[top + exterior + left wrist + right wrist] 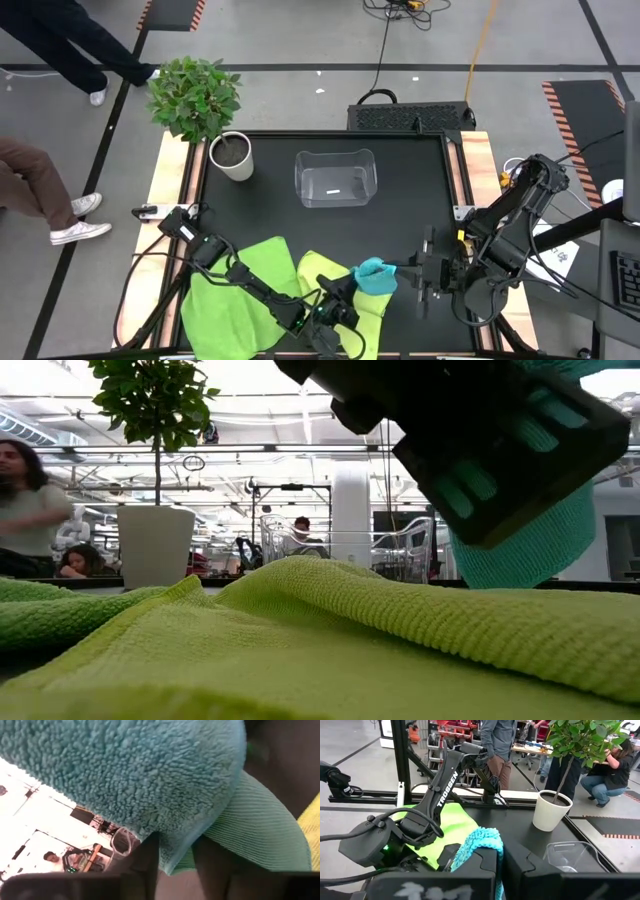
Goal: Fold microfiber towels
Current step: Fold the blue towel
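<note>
Above desk's front edge | turquoise towel (pixel 375 276) bunched between both pincers | right pincer (pixel 392 268) clamps its right side | left pincer (pixel 343 292) narrow on left side

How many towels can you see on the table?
3: bright green towel front left, pale yellow-green towel beside it, turquoise towel bunched between both grippers. None seems hidden.

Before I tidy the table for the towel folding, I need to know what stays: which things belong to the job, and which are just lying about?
Belong to the job:
- turquoise towel, held up between both hands
- bright green towel, lying flat
- pale yellow-green towel, lying flat
- left hand
- right hand

Just lying about:
- potted plant
- clear plastic bin, empty
</note>
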Controlling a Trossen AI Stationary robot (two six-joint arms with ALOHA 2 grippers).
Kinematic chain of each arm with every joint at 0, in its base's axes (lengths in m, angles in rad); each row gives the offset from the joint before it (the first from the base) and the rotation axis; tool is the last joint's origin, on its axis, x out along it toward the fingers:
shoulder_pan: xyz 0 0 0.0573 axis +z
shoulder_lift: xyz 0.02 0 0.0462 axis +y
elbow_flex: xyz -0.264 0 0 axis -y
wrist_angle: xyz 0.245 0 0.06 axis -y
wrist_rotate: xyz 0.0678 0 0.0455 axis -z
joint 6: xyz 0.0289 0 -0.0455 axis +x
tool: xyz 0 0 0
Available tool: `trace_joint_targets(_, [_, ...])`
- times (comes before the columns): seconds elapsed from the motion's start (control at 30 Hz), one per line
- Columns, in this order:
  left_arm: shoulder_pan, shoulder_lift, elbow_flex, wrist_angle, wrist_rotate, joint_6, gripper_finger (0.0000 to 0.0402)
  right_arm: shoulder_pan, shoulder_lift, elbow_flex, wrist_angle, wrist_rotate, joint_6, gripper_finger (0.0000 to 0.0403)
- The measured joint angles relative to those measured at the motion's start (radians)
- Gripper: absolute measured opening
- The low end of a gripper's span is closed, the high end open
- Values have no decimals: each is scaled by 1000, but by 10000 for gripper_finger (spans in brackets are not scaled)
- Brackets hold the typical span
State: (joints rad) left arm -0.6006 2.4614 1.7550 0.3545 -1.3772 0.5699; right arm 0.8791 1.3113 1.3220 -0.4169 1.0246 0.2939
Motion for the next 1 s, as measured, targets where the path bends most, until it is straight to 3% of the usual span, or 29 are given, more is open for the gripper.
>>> trace_joint_targets(0.13, [-15, 0, 0, 9, 19, 44, 14, 0, 0, 0, -13, 0, 0, 0])
trace_joint_targets(0.4, [-93, -92, 1, 36, -97, 145, 4, 0, 0, 0, -98, 0, 66, 0])
trace_joint_targets(0.6, [-114, -176, 1, -114, -179, 120, 2, 1, 0, 0, -158, -2, 130, 0])
trace_joint_targets(0.73, [-99, -228, 1, -413, -192, -97, 2, 1, 0, 0, -218, -2, 175, 0])
trace_joint_targets(1.0, [-34, -311, 0, -1271, -99, -969, 1, 1, 0, 0, -468, 69, 375, 0])
